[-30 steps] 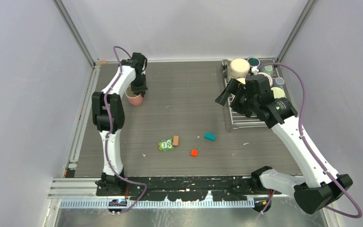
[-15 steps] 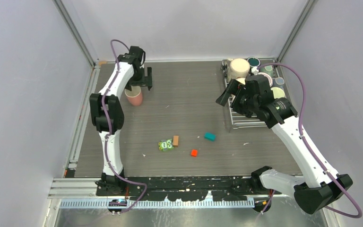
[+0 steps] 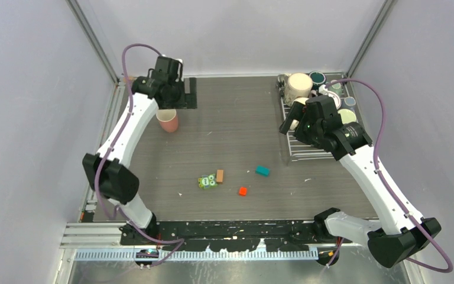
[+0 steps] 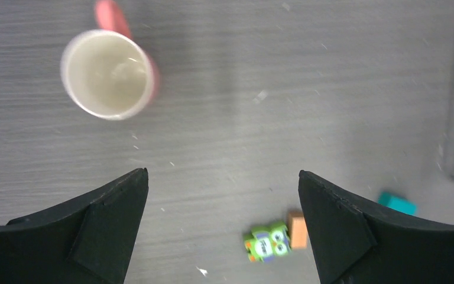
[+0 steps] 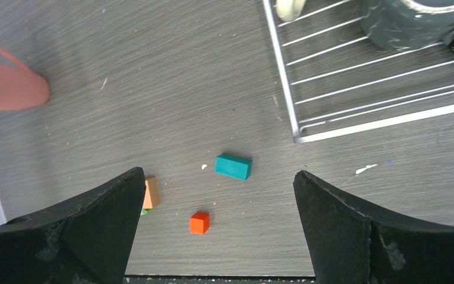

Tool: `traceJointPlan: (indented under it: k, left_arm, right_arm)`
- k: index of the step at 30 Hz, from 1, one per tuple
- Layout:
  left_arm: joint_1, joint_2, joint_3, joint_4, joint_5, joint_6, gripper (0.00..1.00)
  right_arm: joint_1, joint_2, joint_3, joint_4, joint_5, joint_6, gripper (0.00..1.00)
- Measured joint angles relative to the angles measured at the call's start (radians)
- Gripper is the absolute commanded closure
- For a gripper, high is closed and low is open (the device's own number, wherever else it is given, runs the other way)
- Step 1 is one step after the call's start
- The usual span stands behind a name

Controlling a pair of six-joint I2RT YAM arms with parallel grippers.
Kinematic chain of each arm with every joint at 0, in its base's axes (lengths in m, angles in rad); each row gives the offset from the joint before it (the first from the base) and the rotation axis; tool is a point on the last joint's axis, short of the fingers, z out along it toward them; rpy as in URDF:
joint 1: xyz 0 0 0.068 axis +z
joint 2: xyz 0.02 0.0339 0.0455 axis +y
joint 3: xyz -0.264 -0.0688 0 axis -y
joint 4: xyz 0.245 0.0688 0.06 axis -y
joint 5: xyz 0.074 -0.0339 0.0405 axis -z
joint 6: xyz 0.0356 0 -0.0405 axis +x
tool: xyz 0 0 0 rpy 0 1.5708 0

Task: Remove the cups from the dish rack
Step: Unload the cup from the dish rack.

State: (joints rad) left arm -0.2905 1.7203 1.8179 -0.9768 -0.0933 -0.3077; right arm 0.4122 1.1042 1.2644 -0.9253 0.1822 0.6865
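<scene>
Cup (image 4: 107,74), mauve-pink, stood upright ahead of the left end effector (image 4: 221,183), jaws wide apart; right end effector (image 5: 216,183), equally agape, hovered near dish rack (image 5: 390,121).

A robot lab cell: bare grey walls (image 3: 23,118), aluminium frame posts (image 3: 94,41), a scuffed test table (image 3: 230,130).

Two white arms with black joints.
The left arm (image 3: 124,127) and right arm (image 3: 378,183) wear glossy white shells, black joint housings, a mauve cable (image 3: 378,118) looped along each, and matte black wedge-shaped pincer fingers (image 4: 103,228).
</scene>
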Motion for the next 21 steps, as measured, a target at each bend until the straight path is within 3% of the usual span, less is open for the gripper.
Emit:
traceJointPlan:
  k: [11, 21]
  left_arm:
    - [-0.294, -0.356, -0.385, 0.046, 0.059, -0.037, 0.00]
    - [-0.372, -0.539, -0.545, 0.064, 0.126, -0.061, 0.00]
  right_arm:
    - [-0.066, 0.017, -0.001, -0.025, 0.109, -0.003, 0.00]
    - [-0.111, 0.190, -0.013, 0.054, 0.166, 0.020, 0.00]
